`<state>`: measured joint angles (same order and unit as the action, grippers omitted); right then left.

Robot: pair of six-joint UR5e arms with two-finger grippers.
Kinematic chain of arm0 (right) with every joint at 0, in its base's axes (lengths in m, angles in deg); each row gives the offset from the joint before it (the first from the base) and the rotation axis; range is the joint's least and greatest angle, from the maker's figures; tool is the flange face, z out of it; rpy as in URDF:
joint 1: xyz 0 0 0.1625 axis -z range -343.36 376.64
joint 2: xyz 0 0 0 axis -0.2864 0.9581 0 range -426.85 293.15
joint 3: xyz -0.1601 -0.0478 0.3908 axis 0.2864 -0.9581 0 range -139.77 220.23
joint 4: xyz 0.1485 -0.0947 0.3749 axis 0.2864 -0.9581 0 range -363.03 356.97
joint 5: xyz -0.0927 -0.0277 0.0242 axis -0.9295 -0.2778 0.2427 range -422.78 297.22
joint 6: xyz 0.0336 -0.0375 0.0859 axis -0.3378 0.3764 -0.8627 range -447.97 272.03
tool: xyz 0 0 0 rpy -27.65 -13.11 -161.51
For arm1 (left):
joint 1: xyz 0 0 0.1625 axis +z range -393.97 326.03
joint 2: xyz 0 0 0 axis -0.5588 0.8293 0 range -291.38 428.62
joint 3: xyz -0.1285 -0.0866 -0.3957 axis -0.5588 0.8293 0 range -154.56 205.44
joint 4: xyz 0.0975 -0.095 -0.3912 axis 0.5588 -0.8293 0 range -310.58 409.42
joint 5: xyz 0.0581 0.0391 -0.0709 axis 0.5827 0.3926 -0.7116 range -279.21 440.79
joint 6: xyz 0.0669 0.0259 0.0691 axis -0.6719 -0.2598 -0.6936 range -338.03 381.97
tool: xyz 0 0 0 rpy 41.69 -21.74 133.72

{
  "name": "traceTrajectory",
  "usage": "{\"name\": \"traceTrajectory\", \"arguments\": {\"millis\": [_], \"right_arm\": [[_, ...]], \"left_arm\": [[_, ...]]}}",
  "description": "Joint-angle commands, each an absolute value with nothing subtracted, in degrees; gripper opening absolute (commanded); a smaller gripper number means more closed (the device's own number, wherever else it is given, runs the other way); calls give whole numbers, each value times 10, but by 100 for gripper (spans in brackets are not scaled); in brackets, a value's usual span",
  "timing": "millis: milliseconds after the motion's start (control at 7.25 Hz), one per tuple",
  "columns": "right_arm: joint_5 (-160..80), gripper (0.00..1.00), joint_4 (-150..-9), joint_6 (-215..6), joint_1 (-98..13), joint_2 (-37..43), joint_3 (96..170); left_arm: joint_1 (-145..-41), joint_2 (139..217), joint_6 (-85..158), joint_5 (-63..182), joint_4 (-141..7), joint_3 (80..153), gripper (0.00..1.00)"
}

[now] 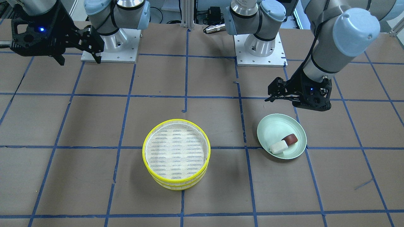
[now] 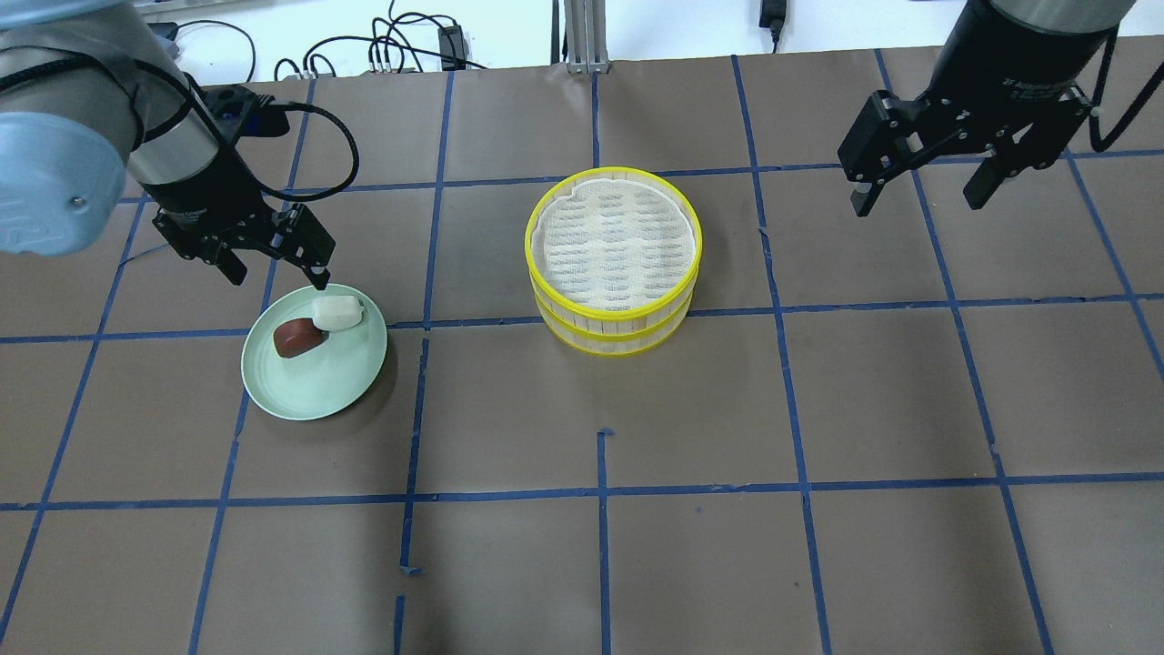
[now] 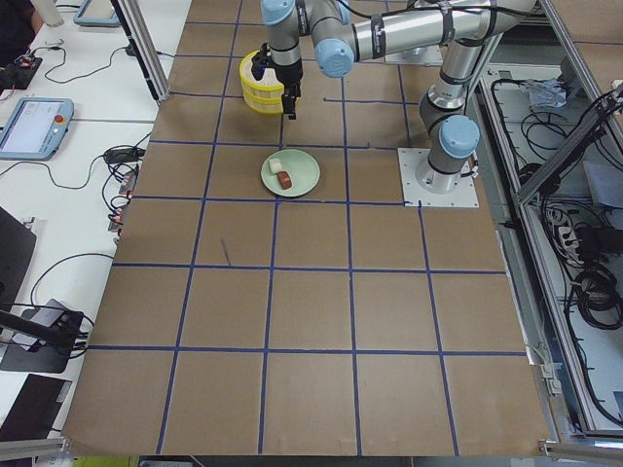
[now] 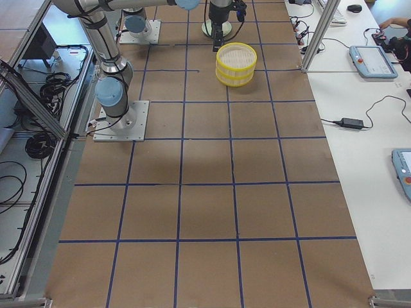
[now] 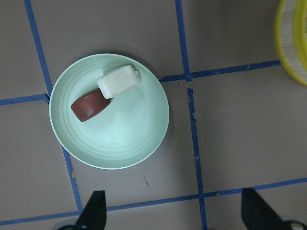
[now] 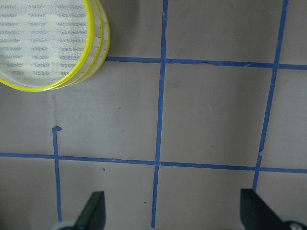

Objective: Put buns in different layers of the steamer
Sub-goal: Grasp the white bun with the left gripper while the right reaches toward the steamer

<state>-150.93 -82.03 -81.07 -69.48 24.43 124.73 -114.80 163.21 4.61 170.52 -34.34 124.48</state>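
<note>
The white blocky bun (image 2: 336, 312) and the dark reddish-brown oval bun (image 2: 298, 337) lie touching on a pale green plate (image 2: 318, 387). They also show in the left wrist view, white (image 5: 118, 81) and brown (image 5: 89, 105). The two steamer layers (image 2: 614, 241) are stacked, yellow-rimmed, and the top tray is empty. My left gripper (image 2: 280, 273) is open and empty, hovering just beyond the plate's far rim, near the white bun. My right gripper (image 2: 918, 196) is open and empty, raised well to the right of the steamer.
Brown paper with a grid of blue tape covers the table. The arm bases (image 1: 110, 47) (image 1: 260, 47) are bolted at the robot's edge. Cables (image 2: 400, 45) lie past the far edge. The steamer's rim shows in both wrist views (image 5: 292, 38) (image 6: 48, 48).
</note>
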Motion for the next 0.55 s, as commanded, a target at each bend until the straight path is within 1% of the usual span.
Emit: {"name": "traceTrajectory", "arguments": {"millis": [0, 138, 276, 414], "right_arm": [[-1526, 100, -860, -822, -698, 244, 1257], [-1522, 100, -872, -826, -704, 239, 1256], [-1522, 100, -898, -828, -705, 232, 1259], [-1522, 100, -929, -856, -715, 189, 1259]], "left_arm": [[-1141, 1692, 33, 1705, -225, 1301, 100], [-1140, 1730, 26, 1708, -164, 1314, 100], [-1130, 1753, 19, 1731, -151, 1313, 100], [-1126, 1775, 21, 1733, -111, 1311, 100]]}}
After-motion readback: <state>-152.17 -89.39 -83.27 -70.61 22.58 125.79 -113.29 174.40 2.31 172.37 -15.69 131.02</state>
